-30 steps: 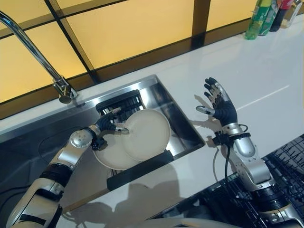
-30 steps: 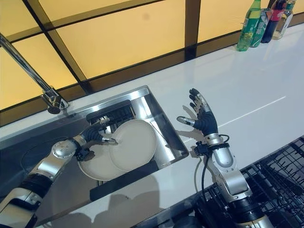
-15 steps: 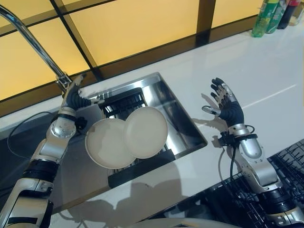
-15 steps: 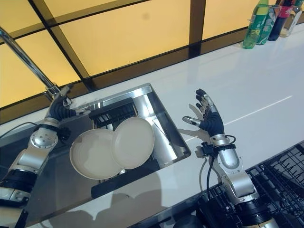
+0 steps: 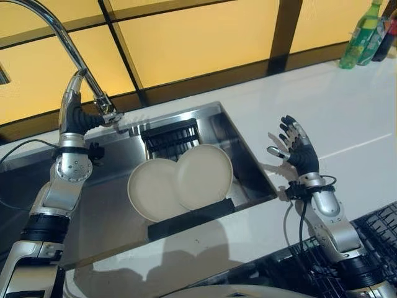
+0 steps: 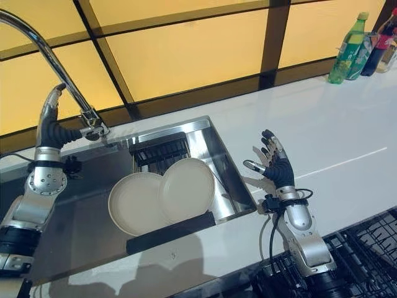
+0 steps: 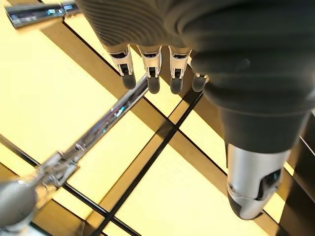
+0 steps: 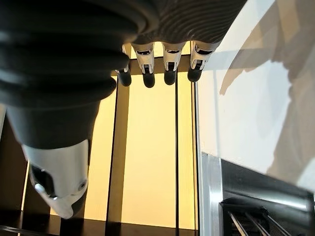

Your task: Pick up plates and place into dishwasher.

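Cream round plates overlapped in steel sink, left hand lifted off them, fingers straightened, right hand splayed over white tabletop.

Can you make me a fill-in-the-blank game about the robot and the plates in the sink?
1. The number of plates lying in the sink is ____.
2. The left hand is raised beside the ____.
3. The right hand is over the white counter with its fingers ____.
4. The colour of the bottle at the far end of the counter is ____.

Missing words: two; faucet; open; green
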